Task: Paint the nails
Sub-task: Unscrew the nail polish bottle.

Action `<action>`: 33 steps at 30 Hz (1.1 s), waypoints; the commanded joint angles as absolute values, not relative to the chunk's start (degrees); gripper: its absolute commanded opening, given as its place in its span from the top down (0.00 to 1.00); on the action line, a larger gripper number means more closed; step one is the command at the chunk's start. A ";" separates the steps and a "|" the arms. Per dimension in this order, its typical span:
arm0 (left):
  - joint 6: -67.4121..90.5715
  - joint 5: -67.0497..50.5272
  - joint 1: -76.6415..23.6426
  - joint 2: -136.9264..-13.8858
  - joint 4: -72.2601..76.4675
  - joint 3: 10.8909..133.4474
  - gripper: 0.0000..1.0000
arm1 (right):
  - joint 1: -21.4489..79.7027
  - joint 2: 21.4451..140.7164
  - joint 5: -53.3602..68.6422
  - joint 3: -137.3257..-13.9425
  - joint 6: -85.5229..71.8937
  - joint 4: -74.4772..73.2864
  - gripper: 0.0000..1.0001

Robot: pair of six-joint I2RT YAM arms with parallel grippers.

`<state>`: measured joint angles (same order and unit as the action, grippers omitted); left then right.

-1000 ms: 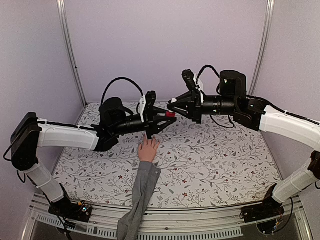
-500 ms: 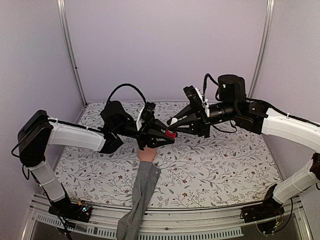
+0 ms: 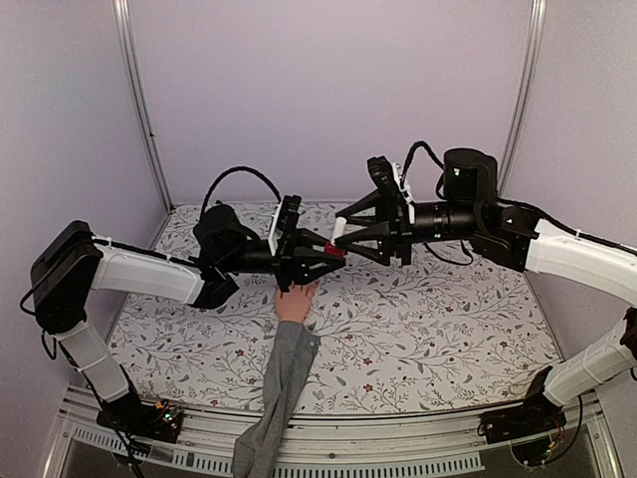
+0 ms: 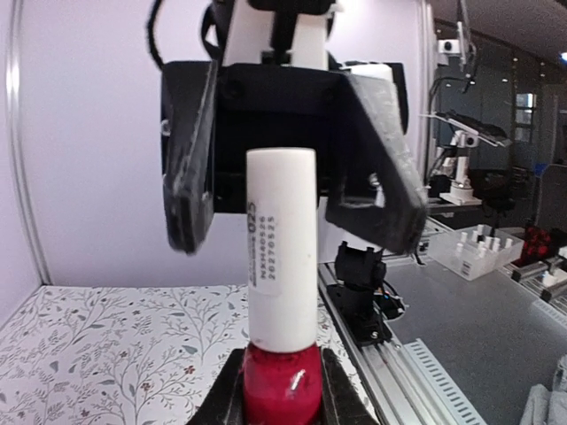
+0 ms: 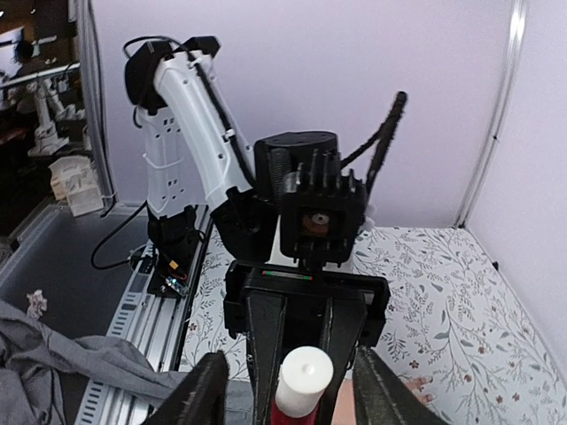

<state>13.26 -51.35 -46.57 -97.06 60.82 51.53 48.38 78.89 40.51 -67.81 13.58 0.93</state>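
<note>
Jaws: left gripper clamped on small red glass bottle, right gripper parted around its tall white cap. Polish could be spilled by a crooked pull.

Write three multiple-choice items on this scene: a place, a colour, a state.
1. Where is the small red glass polish bottle? A on the table; B clamped in the left tool; C in the right tool.
2. What colour is its tall cylindrical cap? A black; B gold; C white.
3. How is the right tool? A open; B shut on the cap; C shut empty.
Answers: B, that tool pinches its red body; C, the cap shows white; A, gaps flank the cap.
</note>
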 commanded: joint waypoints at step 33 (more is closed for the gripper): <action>-1.62 3.55 -53.89 -95.71 45.85 55.87 1.00 | 48.25 84.91 11.76 -74.20 -12.56 1.16 0.60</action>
